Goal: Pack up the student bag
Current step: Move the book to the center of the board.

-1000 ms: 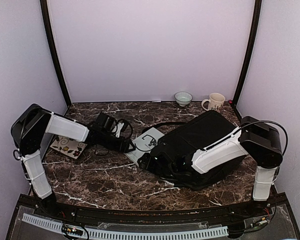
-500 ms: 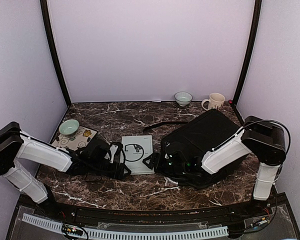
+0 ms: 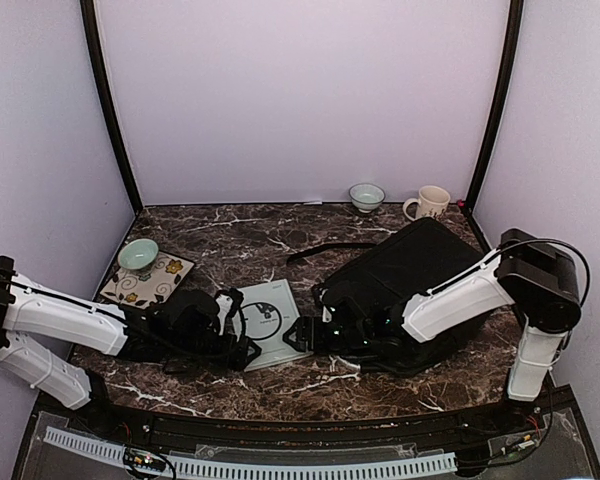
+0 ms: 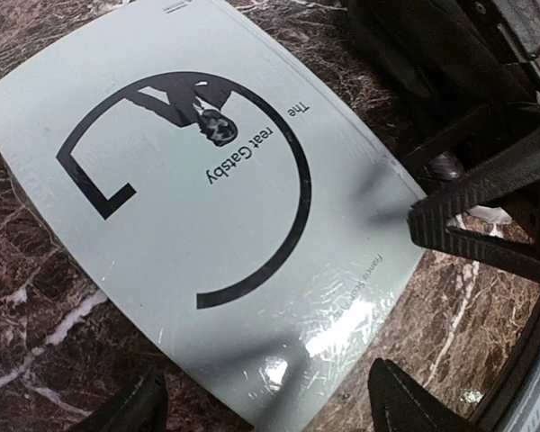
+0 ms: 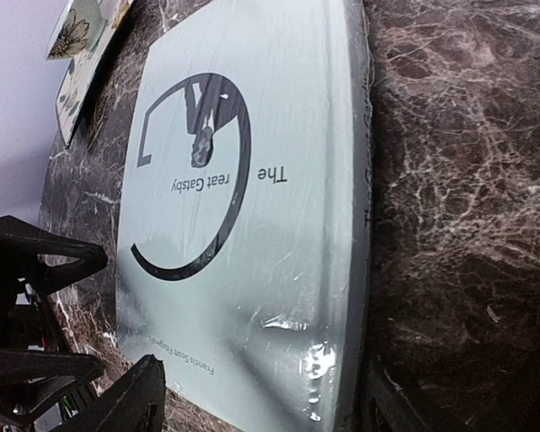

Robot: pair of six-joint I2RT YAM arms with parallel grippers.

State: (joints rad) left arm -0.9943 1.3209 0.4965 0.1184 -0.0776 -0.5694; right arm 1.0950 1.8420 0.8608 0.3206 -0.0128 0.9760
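- Top external view: book (image 3: 268, 320) is laid flat, cover up, on the table (image 3: 220, 235), just left of the black bag (image 3: 410, 265). Its long axis runs near-far, slightly tilted.
- Left arm is stretched low from the left, with the left gripper (image 3: 242, 348) spread wide at the book's left edge.
- Right arm is reached low leftward, with the right gripper (image 3: 298, 337) also spread, at the book's right near edge.

Bowl (image 3: 366, 196) and mug (image 3: 430, 203) at the back; green bowl (image 3: 138, 255) on patterned tile (image 3: 170, 276).

A lab test booth: plain lilac walls (image 3: 300, 90) box in a marble table (image 3: 220, 225).
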